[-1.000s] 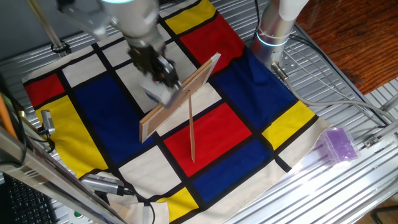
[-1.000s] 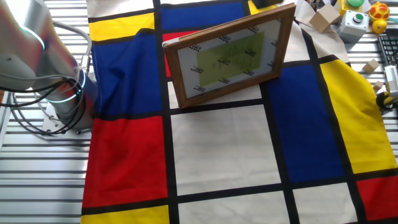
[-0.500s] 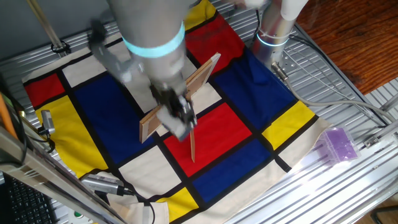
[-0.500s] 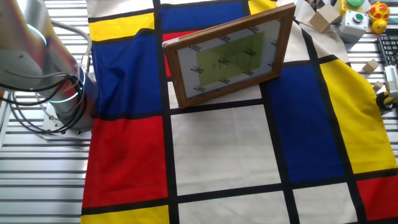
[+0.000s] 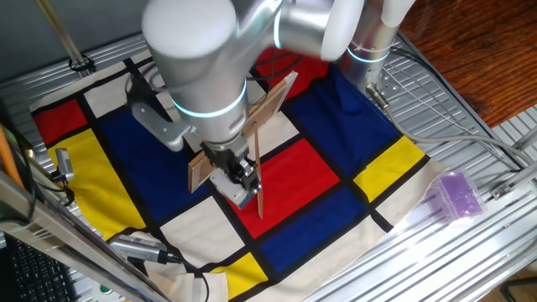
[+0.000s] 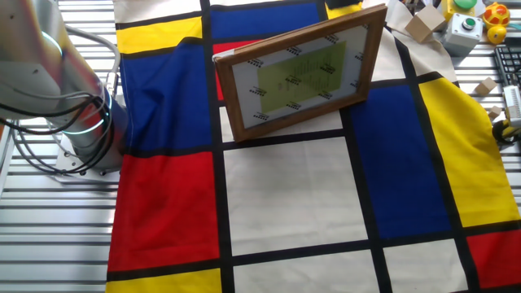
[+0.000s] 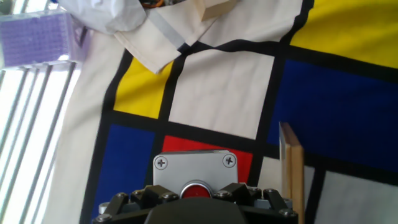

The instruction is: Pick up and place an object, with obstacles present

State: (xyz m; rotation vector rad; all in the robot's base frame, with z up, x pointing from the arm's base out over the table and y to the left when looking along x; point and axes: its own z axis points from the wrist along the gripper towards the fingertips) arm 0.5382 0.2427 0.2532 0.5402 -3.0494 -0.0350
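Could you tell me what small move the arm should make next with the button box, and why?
Probably lower it gently onto the red square, keeping away from the frame's back leg. The gripper is shut on the grey button box, which hangs above the red square in front of the picture frame. The leaning leg stands close beside the box, so a sideways drift would likely knock it.

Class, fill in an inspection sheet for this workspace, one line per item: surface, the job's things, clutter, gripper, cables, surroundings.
Surface: checked cloth over slatted metal table.
Job's things: grey button box held in the fingers; picture frame standing on edge, propped by its back leg.
Clutter: purple block at the cloth's edge; toys in a corner.
Gripper: gripper shut on the box.
Cables: loops at the arm base.
Surroundings: wooden floor.
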